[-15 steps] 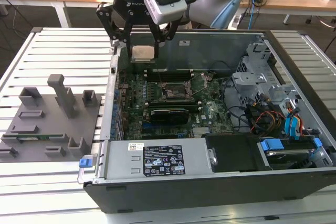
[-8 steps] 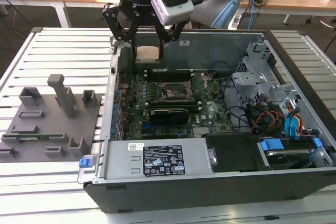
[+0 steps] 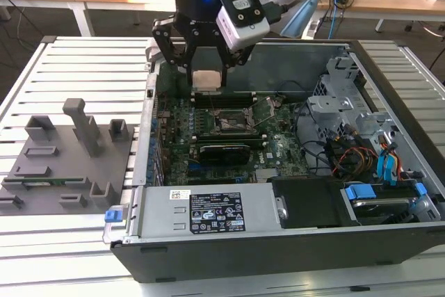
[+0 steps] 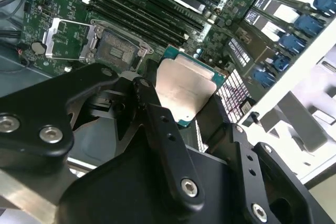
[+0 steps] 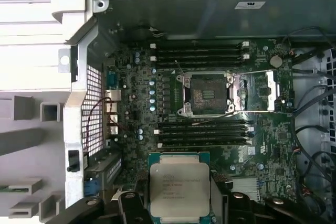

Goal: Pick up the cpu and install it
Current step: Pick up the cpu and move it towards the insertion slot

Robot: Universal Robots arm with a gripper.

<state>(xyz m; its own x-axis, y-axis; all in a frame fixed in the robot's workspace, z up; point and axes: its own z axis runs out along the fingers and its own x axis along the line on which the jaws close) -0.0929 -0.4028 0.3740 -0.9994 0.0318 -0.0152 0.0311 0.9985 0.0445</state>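
- the cpu [image 3: 207, 79] is held clamped between the black fingers of the gripper [image 3: 207, 73], in the air above the open computer case [image 3: 278, 259].
- in both wrist views the cpu [image 4: 184, 90] [image 5: 178, 190] is seen as a small flat square chip with a silver-grey metal top and a thin green border.
- the empty socket [image 5: 206, 94] on the green motherboard [image 5: 131, 93] is near the cpu but not touched by it.
- the case is set on a pale slatted worktop [image 3: 55, 259].
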